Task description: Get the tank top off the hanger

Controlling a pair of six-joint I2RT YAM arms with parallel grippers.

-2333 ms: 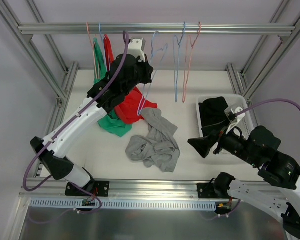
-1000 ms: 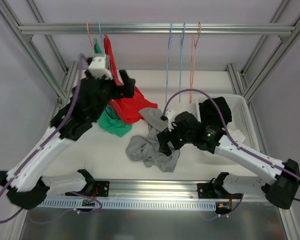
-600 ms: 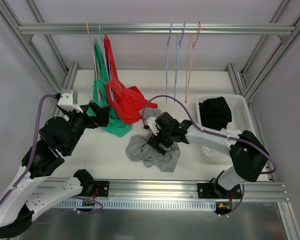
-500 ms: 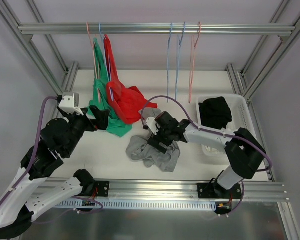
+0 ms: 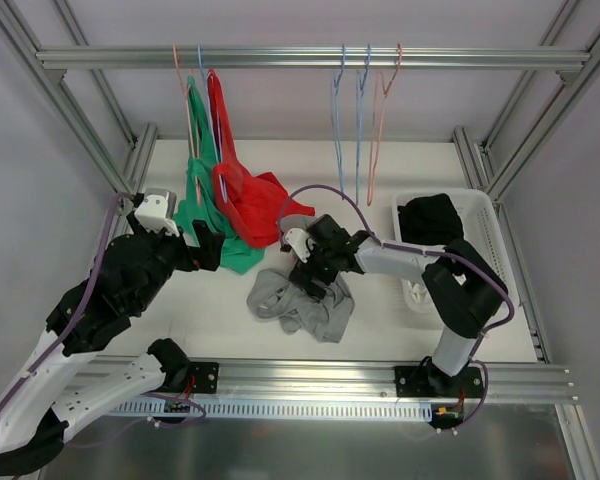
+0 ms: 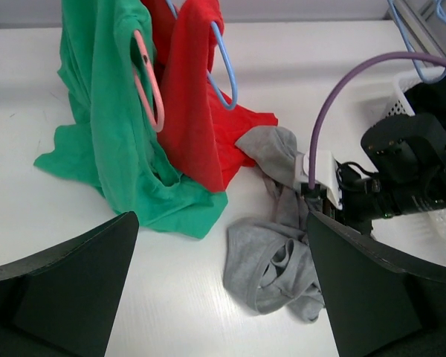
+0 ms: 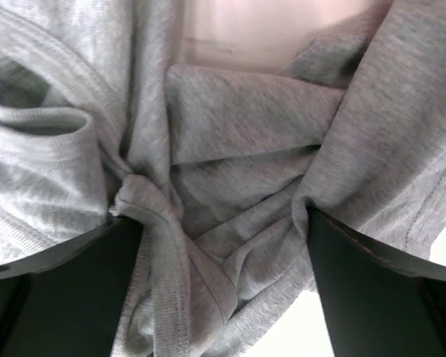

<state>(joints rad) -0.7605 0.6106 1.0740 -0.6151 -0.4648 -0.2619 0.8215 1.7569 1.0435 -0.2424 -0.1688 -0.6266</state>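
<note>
Inside white basket (image 5: 481,226), bundled black garment (image 5: 430,220)

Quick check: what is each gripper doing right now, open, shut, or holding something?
Left gripper: open, empty.
Right gripper: open, straddling the gray top, not gripping it.

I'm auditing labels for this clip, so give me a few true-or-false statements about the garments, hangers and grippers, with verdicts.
1. The green tank top hangs on a pink hanger. True.
2. The gray tank top is on a hanger. False: it lies crumpled on the table.
3. The right gripper is open, right over the gray tank top. True.
4. The white basket is empty. False: it holds a black garment.
5. The left gripper is shut on cloth. False: it is open and holds nothing.
</note>
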